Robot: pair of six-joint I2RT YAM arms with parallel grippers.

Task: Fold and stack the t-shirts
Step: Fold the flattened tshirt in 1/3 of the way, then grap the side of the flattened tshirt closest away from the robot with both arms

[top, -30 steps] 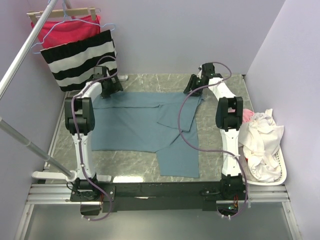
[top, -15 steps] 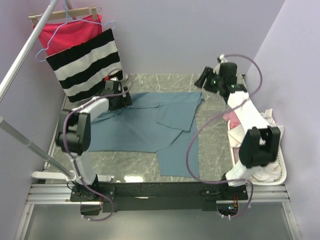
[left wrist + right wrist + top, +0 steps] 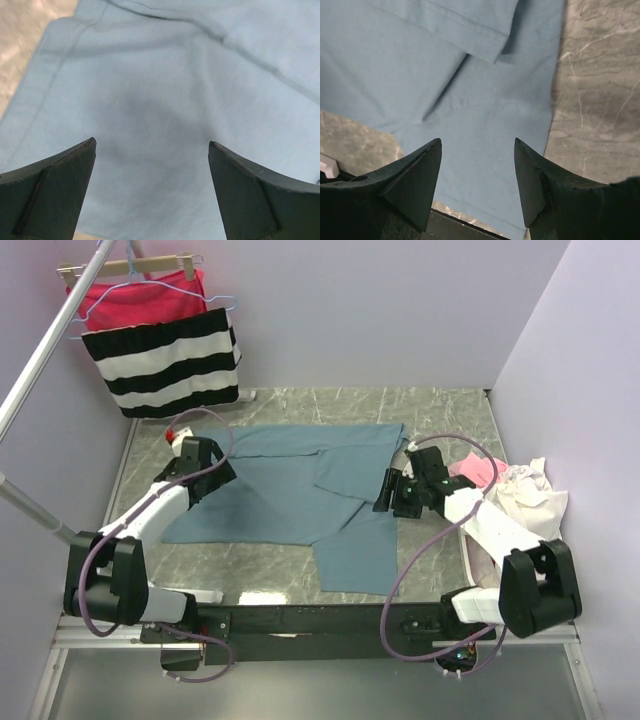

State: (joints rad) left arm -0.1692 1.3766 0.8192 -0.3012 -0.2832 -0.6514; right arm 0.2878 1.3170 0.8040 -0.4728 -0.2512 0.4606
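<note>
Left gripper (image 3: 152, 150) and right gripper (image 3: 477, 150) are drawing back over the shirt (image 3: 280, 500) from its far edge, both spread wide and empty; I'd guess another fold is coming.

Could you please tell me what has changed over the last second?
Both tools drew back from the far edge of the shirt toward the near side. The left tool now hangs open over the shirt's left part, the right tool open over its right edge; neither holds cloth. The shirt lies much as before.
</note>
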